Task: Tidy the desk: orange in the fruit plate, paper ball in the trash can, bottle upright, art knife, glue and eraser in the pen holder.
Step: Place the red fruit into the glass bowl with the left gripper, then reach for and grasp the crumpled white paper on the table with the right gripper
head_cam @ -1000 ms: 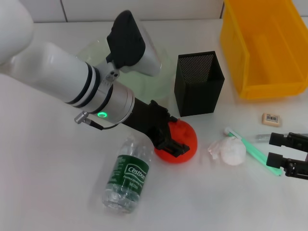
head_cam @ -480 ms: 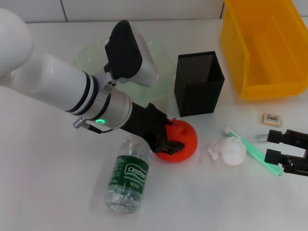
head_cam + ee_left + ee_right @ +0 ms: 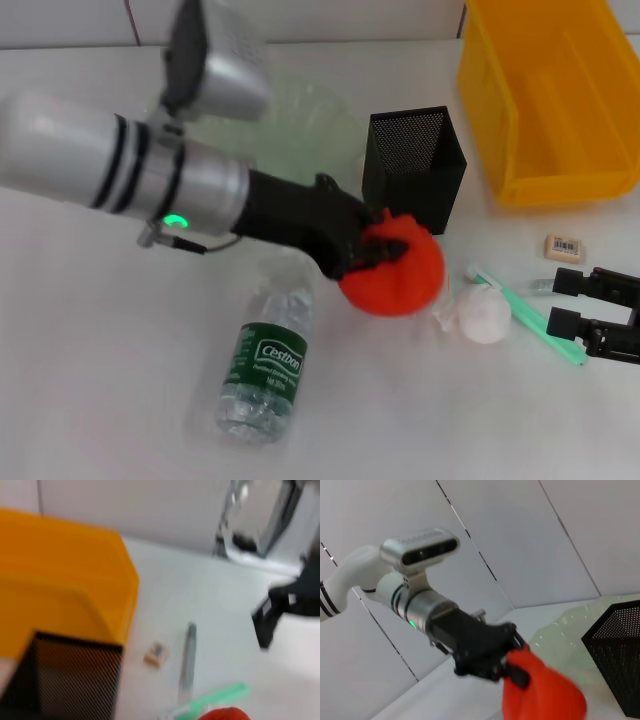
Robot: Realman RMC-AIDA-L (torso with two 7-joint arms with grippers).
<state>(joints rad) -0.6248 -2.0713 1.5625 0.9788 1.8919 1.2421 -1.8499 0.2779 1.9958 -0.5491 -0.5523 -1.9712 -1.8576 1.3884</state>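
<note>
Near bench (image 3: pixel 90 400) centre: left pincer (image 3: pixel 385 250) clamped on the orange (image 3: pixel 395 275), held in front of the pen holder (image 3: pixel 413 170), beside the paper ball (image 3: pixel 480 315). Bottle (image 3: pixel 262 370) lying on its side, dark green label reading "Cestbon". Eraser (image 3: pixel 564 248) flat on bench, white barcode label facing up, below the trash can (image 3: pixel 545 95). Glue (image 3: pixel 530 318) lying just beside the paper ball. Fruit plate (image 3: pixel 300 130) behind the left arm. Right pincer (image 3: pixel 570 300) at the bench's right edge, fingers spread, holding nothing. Left wrist view shows the art knife (image 3: pixel 187 660) lying beside the eraser (image 3: pixel 156 653). Right wrist view alone shows the left arm side-on, orange (image 3: pixel 542 690) in its grip.
</note>
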